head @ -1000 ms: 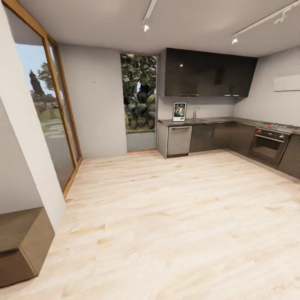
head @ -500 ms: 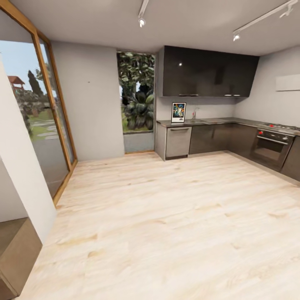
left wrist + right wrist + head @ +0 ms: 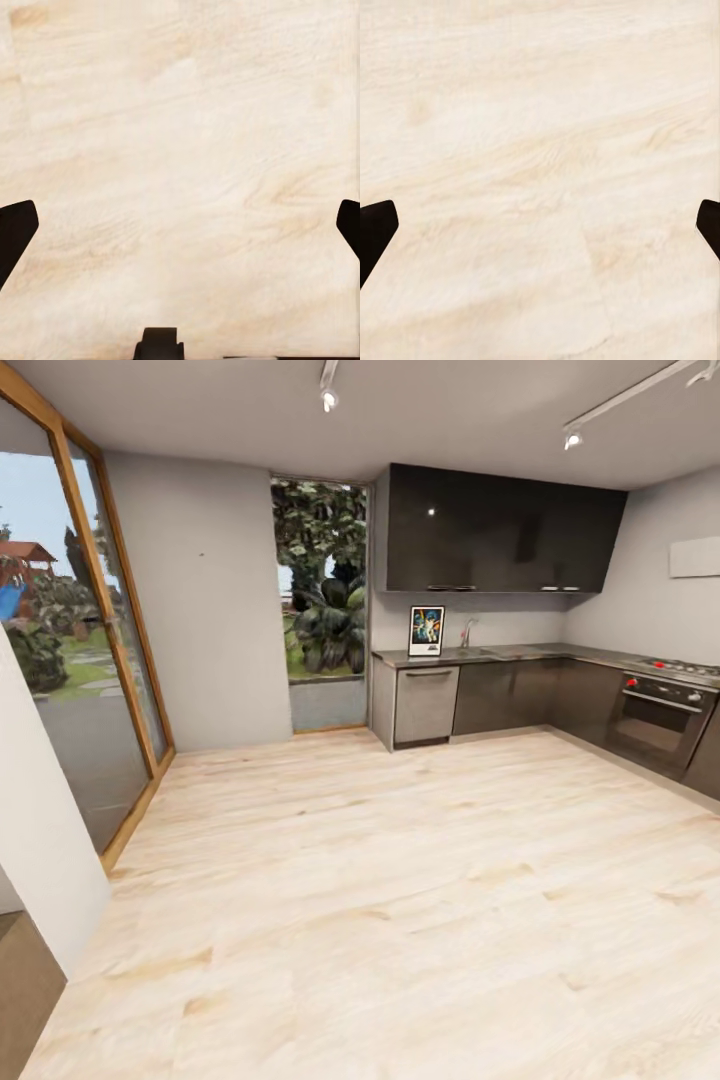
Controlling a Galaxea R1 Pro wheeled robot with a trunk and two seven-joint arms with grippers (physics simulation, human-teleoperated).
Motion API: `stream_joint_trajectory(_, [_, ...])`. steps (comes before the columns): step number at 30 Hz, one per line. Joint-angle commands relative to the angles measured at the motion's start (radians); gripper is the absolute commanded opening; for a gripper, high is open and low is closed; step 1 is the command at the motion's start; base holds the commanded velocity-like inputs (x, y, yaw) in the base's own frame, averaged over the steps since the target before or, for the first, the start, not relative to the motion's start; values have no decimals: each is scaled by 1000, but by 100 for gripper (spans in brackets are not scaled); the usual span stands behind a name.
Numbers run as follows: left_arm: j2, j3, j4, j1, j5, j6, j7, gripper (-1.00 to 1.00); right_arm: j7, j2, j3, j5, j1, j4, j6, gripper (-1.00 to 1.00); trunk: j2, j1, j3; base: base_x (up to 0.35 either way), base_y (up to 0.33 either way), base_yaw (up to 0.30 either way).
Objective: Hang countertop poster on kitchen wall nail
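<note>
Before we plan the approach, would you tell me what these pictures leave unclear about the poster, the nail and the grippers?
- The poster, head view: too small and far to read its title or see how it is propped on the kitchen countertop.
- The wall nail, head view: a mere dot; its shape is unreadable.
- Left gripper and right gripper, wrist views: fingers cut off by the picture edges, only dark tips over the wooden floor.

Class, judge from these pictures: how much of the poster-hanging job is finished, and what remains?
Done: nothing yet. The poster stands on the kitchen countertop, leaning against the wall. In hand: the approach, with wide wooden floor ahead; the left hand and right hand hang open over floorboards. Left: reach the counter, grasp the poster, hang it on the wall nail.
</note>
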Motion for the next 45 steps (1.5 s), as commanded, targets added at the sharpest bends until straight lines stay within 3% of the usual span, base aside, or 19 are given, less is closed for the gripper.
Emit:
stream_joint_trajectory(1, [-1,2,-1,0,-1,-1,0,100,0,0,0,3,-1,1,-3,100,0,1,-1,320,-124,0])
stream_joint_trajectory(45, [-1,2,-1,0,-1,-1,0,100,0,0,1,3,-1,1,-3,100,0,1,-1,319,-115,0])
